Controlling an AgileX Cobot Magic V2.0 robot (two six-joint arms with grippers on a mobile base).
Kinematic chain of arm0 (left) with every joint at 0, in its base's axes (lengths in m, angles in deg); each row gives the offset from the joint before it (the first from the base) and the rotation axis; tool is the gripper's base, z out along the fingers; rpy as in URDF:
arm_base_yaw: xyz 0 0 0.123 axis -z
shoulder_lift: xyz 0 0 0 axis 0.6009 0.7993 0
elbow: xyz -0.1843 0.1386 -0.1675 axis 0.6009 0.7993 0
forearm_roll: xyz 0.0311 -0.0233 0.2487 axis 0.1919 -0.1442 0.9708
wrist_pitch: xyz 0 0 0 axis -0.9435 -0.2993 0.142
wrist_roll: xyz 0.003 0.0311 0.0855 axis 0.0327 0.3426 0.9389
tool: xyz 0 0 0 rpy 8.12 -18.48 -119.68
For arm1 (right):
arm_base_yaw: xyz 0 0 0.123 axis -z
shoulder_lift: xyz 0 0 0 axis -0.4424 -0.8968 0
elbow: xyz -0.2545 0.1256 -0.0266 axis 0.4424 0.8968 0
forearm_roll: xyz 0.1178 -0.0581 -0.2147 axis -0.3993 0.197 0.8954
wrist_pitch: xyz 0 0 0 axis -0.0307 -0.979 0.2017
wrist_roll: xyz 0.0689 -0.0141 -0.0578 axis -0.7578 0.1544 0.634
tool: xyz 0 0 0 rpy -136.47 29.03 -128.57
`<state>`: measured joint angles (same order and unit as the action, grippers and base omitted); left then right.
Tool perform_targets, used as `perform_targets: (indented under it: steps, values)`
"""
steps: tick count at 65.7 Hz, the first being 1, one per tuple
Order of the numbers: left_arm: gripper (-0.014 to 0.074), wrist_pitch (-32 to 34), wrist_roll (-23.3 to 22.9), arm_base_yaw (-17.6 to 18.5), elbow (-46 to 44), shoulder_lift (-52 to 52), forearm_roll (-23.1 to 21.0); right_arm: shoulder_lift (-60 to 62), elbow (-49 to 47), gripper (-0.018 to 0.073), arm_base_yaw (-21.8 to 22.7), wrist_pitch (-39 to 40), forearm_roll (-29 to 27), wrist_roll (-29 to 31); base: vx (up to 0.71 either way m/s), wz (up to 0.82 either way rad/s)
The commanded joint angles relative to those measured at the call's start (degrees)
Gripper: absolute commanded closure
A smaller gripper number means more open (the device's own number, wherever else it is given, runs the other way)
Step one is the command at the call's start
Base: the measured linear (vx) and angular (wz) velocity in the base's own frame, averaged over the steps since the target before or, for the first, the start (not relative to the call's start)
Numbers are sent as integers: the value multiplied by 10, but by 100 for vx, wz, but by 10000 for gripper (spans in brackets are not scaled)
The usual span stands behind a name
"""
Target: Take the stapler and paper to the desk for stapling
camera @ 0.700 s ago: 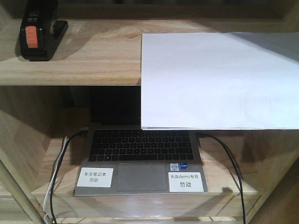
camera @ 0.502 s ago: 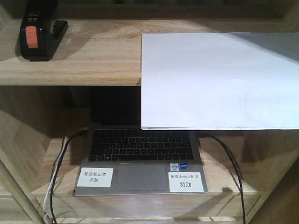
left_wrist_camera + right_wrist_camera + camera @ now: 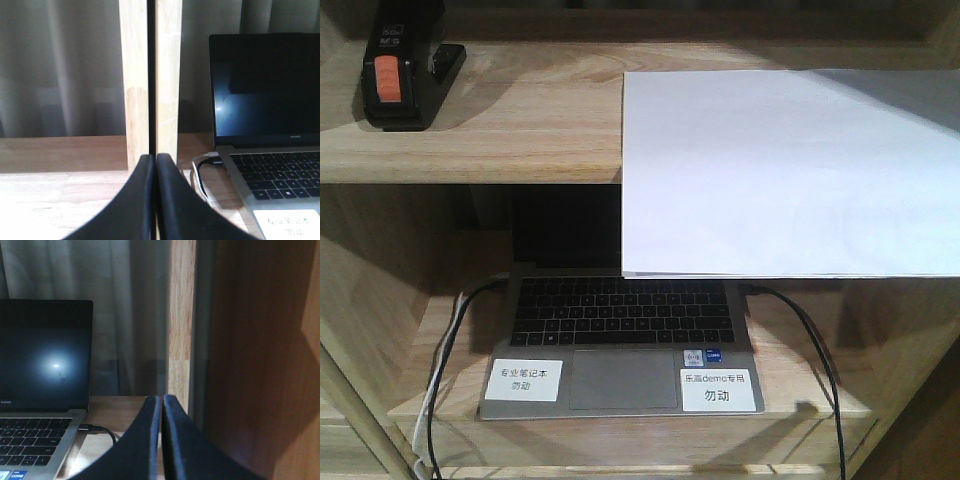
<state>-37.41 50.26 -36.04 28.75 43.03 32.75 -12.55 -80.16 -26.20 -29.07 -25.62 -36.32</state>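
The stapler (image 3: 400, 72) lay at the far left of the upper shelf (image 3: 520, 120), its orange patch facing up. The paper (image 3: 790, 170) rested on the same shelf to the right, apart from the stapler, with its front part hanging over the shelf edge. It hid the right part of the screen of the open laptop (image 3: 620, 335) on the lower shelf (image 3: 790, 370). Two white labels (image 3: 717, 390) sat on the laptop's palm rest. The left gripper (image 3: 152, 160) was clenched with its black fingers pressed together and nothing between them, in front of a pale wooden post (image 3: 167, 75) just left of the laptop. The right gripper (image 3: 161, 399) was likewise clenched and empty, to the right of the laptop and beside a dark brown panel (image 3: 255, 365).
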Motion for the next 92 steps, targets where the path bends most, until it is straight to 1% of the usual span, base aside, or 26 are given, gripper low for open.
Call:
perform_targets:
  steps: [1,39,47,51,55,63,67,69,72,75,77,80,82,86,92]
  values:
    - [603,41,-5,1,5,-8,-5,5,3,561,3,41,7,3,0,0]
    - [603,43,-5,1,5,-8,-6,5,2,561,3,57,7,3,0,0]
    - [603,70,-5,1,5,-8,-6,5,2,561,3,86,7,3,0,0]
    - [603,96,-5,1,5,-8,-6,5,2,561,3,115,7,3,0,0]
    - [603,139,-5,1,5,-8,-6,5,1,561,3,149,7,3,0,0]
    - [603,254,-25,1,-1,-8,-6,5,0,561,3,242,7,3,0,0]
    - [603,328,-37,1,-1,-8,-6,5,-9,561,3,280,4,3,0,0]
    - [603,363,-43,1,-1,-8,-6,5,-17,561,3,286,4,3,0,0]
    - [603,432,-57,1,-1,-8,-6,5,-37,561,3,285,1,3,0,0]
    - [603,476,-72,1,-3,-8,-8,5,-61,561,3,280,-4,3,0,0]
    - [603,494,-86,1,-12,-8,-17,5,-76,561,3,280,-6,3,0,0]
    - [603,493,-103,1,-30,-8,-28,5,-104,561,3,277,-6,3,0,0]
    - [603,479,-107,1,-47,-8,-37,5,-125,561,3,272,-6,3,0,0]
    - [603,437,-108,1,-100,-8,-47,5,-170,561,3,240,-8,3,0,0]
    - [603,359,-106,1,-191,-2,-46,-1,-242,561,3,176,-8,3,0,0]
